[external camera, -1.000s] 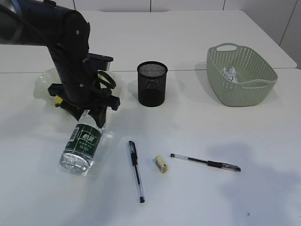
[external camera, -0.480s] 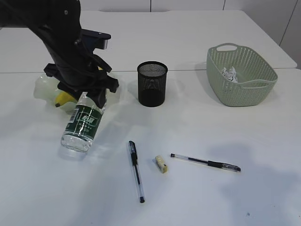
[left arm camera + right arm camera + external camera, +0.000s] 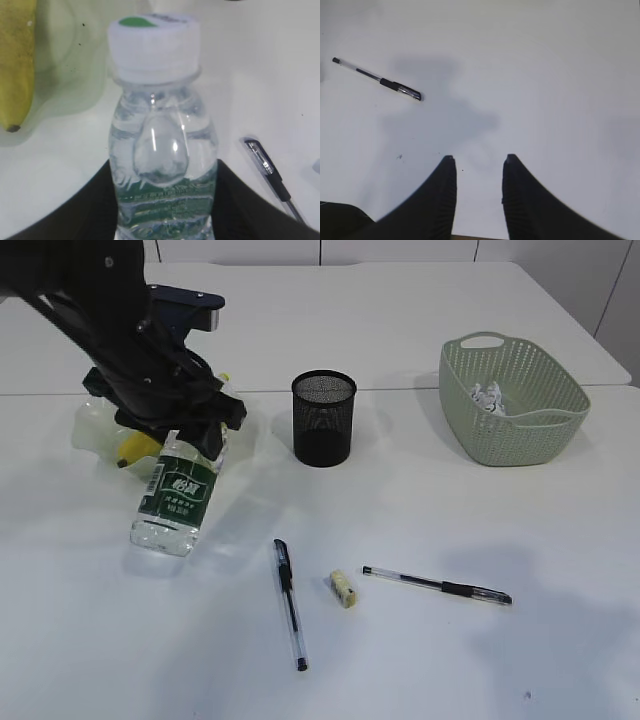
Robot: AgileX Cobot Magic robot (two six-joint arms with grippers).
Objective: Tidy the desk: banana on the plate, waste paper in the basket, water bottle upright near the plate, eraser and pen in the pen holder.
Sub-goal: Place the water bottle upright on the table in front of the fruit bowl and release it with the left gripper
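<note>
We take pen holder (image 3: 323,418) as landmark. Nearest us, in front of it: two pens (image 3: 289,603) (image 3: 438,585), eraser (image 3: 343,588) between. Right gripper (image 3: 476,192) empty, jaws parted over bare desk (image 3: 480,510). Left of holder: left gripper (image 3: 189,440) clamps tilted water bottle (image 3: 177,497); banana (image 3: 137,447) on plate (image 3: 90,425). Far right: basket (image 3: 511,398), paper (image 3: 487,396) inside.

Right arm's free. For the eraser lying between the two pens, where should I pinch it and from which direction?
Come straight down from above and close the jaws across the short width of the eraser. It is a small flat-sided block lying on the desk with bare surface on both long sides, and each pen lies apart from it, so there is probably room.
</note>
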